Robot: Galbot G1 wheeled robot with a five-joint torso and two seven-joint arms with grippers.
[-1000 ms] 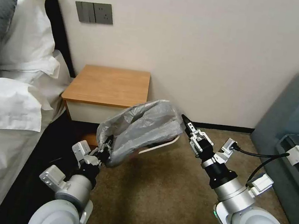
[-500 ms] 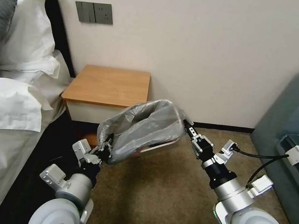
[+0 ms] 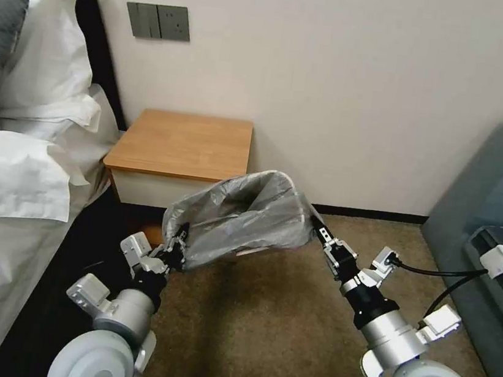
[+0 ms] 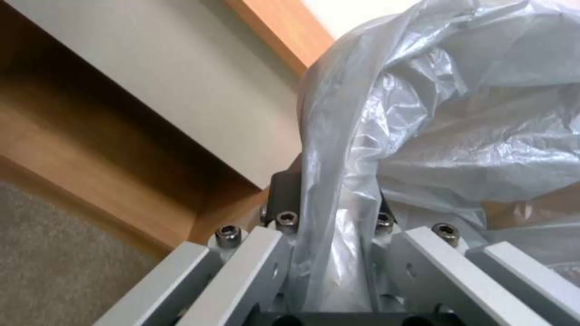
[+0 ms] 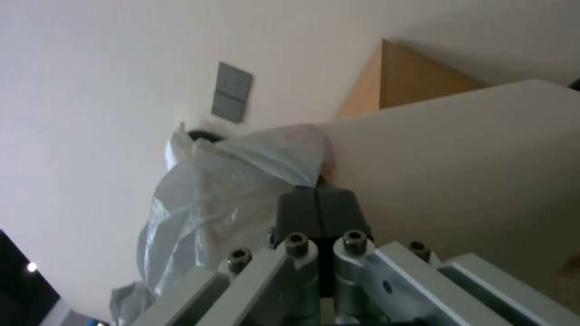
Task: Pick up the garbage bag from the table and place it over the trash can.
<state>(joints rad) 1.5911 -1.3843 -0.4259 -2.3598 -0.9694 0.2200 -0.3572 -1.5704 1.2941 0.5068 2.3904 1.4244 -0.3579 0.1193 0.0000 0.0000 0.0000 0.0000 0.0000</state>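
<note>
a crinkly translucent grey bag [image 3: 241, 218] is stretched open before the wooden bench [image 3: 184, 144], pinched by left end effector [image 3: 177, 248] and right end effector [image 3: 319, 228].

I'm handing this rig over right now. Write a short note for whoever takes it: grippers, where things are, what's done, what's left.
Left gripper: shut on the near-left edge of the garbage bag.
Right gripper: shut on the bag's right edge.
The bag is off the table, stretched open between both arms, draped over the trash can beside the table.
Done: pickup, bag spread over the can.
Left: seat the edges round the rim, release.
</note>
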